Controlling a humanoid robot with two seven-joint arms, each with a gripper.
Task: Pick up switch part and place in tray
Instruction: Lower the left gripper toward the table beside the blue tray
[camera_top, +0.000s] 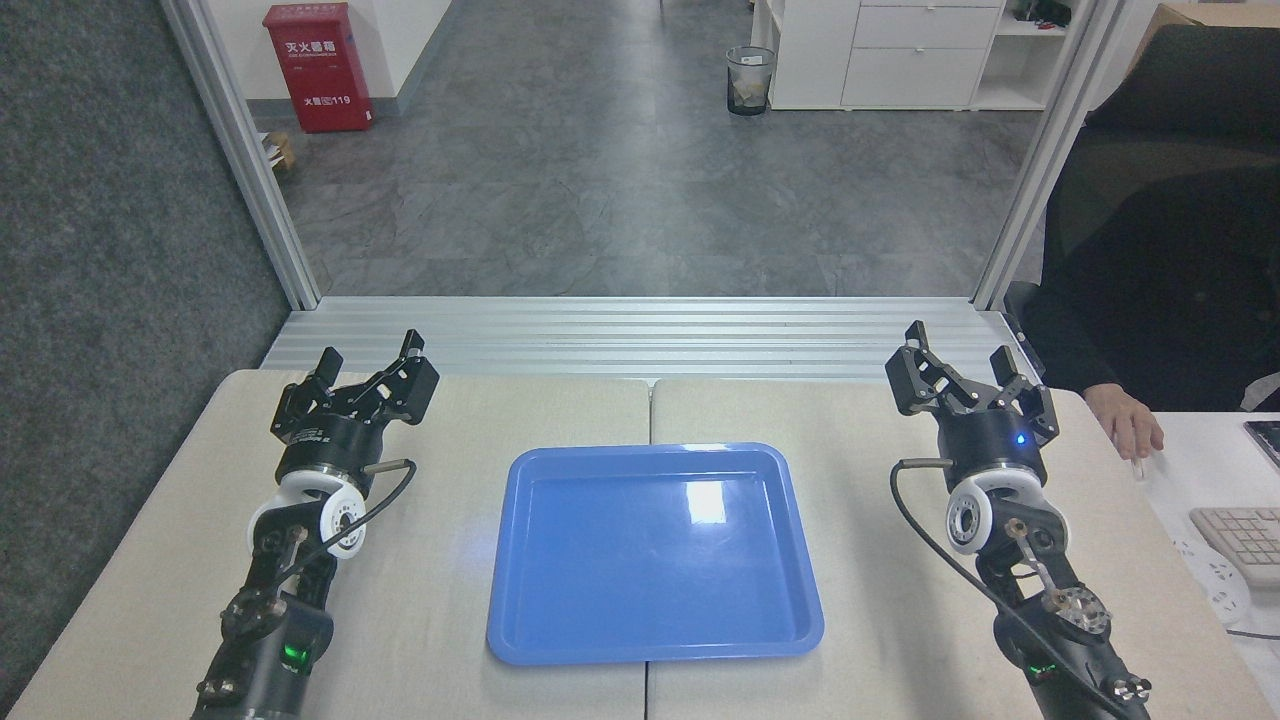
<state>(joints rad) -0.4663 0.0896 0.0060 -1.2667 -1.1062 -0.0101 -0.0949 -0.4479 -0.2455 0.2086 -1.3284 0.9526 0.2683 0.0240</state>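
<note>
A: Switch part, where is it sitting?

B: I cannot find it. Nothing lying on the table (900, 560) or in the tray (655, 648) is showing as a switch, and neither gripper is carrying anything.

A: Start at the grippers, then.

B: The left gripper (368, 365) is hovering above the table's far left corner, its fingers spreading apart with clear air between them. The right gripper (965, 352) is hovering above the far right corner, its two fingers standing wide apart too, holding nothing. A small blue light is glowing on its wrist.

A: And just around them?

B: A black cable is looping off each wrist, curving inward toward the middle. The tray is lying between the two grippers, nearer to me than both, well apart from either. Its blue floor is reflecting a ceiling light and is otherwise bare.

A: Anything beside the right gripper?

B: A person's hand (1130, 422) is resting on a white desk just outboard of it, near but not touching. Further out and nearer to me a keyboard (1240, 540) is showing at the edge.

A: Beyond the grippers?

B: A ribbed metal sill is running along the table's far edge just past both sets of fingertips. Past that, grey floor. A red cabinet (318, 66) is standing far beyond the left gripper, a bin (750, 80) far off between them, and white drawers (915, 50) far beyond the right one.
</note>
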